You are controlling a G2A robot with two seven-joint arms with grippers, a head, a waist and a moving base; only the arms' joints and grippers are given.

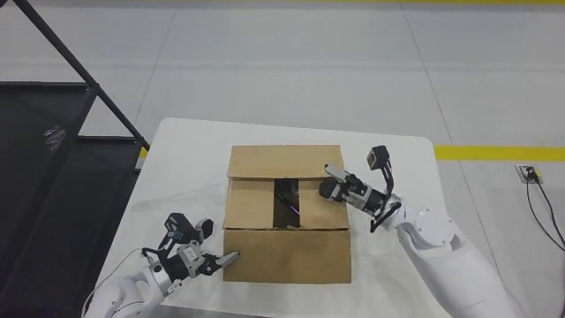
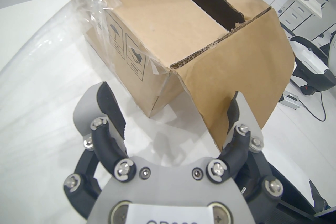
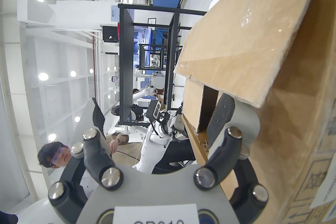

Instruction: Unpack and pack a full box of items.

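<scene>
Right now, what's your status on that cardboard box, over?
Left gripper open beside the box, at its near flap. Right gripper open, one finger under a top flap. Contents hidden. Loose clear tape on its side.

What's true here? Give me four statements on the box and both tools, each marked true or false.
1. The box stands on the table. True.
2. Its top is sealed shut. False: a dark gap parts the flaps.
3. The left tool is open. True.
4. The right tool grips a bottle. False: it is open and empty, one finger at the box.
</scene>
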